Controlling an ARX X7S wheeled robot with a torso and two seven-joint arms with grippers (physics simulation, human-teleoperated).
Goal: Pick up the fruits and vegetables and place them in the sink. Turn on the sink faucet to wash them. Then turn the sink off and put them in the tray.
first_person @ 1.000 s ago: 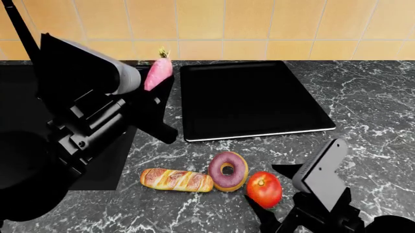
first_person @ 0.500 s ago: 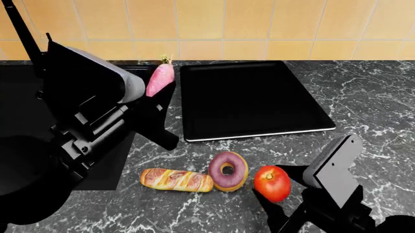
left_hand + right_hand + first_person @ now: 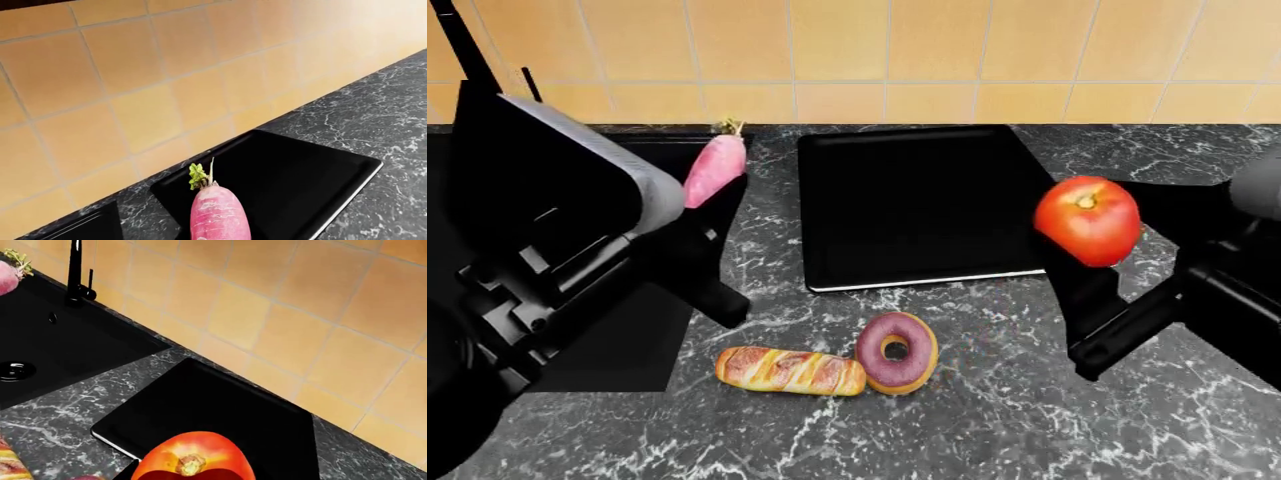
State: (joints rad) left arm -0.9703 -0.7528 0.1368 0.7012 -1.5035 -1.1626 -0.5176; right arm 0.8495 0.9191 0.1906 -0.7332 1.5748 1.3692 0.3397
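Both hands are carrying produce off the surface: the left hand (image 3: 714,195) pinching the radish (image 3: 715,168), the right hand (image 3: 1094,250) pinching the tomato (image 3: 1088,220). The sink (image 3: 60,347), at nine o'clock, is holding nothing yet; washing and traying are remaining.

Both arms are mostly matte black and pretty blocky, all flat slabs and hard angles. The left arm (image 3: 547,250) has a rounded light grey cover on top with a curved edge, plus stepped black brackets and grooves underneath. The right arm (image 3: 1214,270) shows a bit of the same grey shell. The fingers (image 3: 714,265) are long, plain black wedges.
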